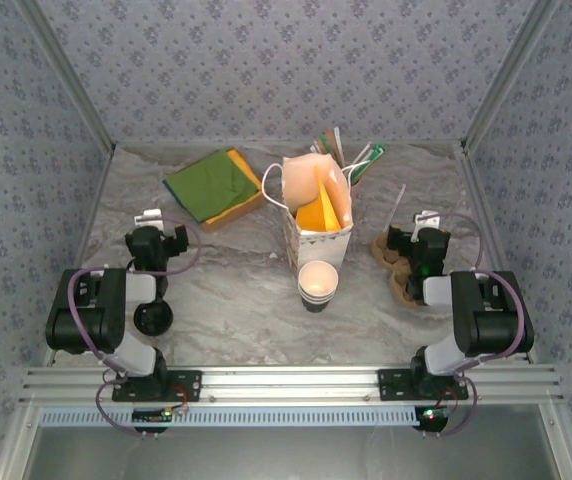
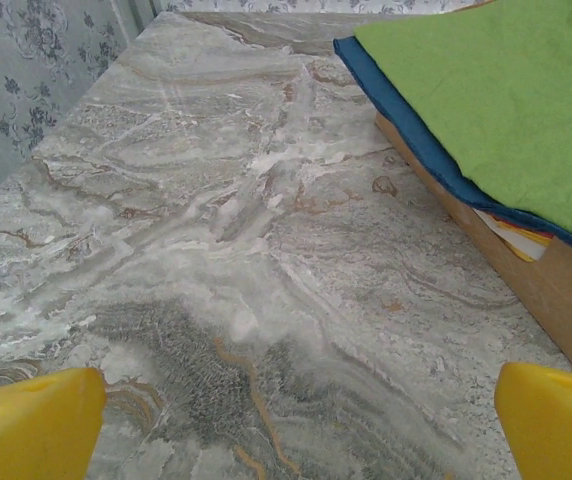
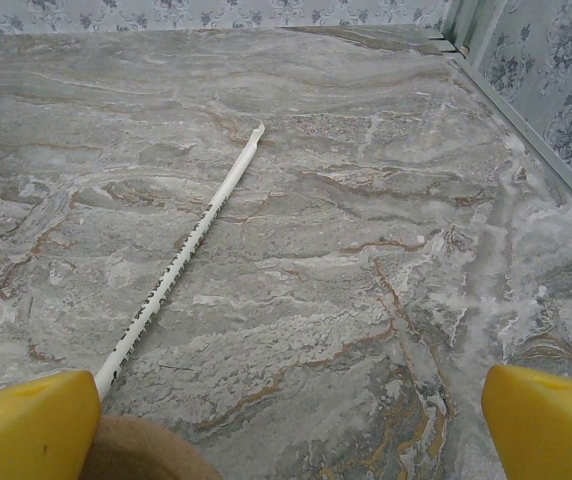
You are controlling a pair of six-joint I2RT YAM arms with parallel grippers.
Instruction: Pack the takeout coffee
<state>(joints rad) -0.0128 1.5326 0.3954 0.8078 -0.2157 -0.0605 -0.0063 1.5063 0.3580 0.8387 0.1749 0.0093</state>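
The takeout coffee, a small stack of cream-rimmed paper cups with a dark lower part, stands upright mid-table, just in front of a white paper bag with handles and orange sheets inside. My left gripper is far to the cups' left, open over bare marble. In the left wrist view its yellow fingertips stand wide apart with nothing between them. My right gripper is far to the cups' right, also open. It hovers over the brown cardboard carrier, and its yellow fingertips are spread with table, the carrier's edge and the straw's near end between them.
A stack of green and blue napkins in a cardboard box lies back left. A pink cup with straws stands behind the bag. A white wrapped straw lies on the marble ahead of the right gripper. A black round lid sits by the left arm.
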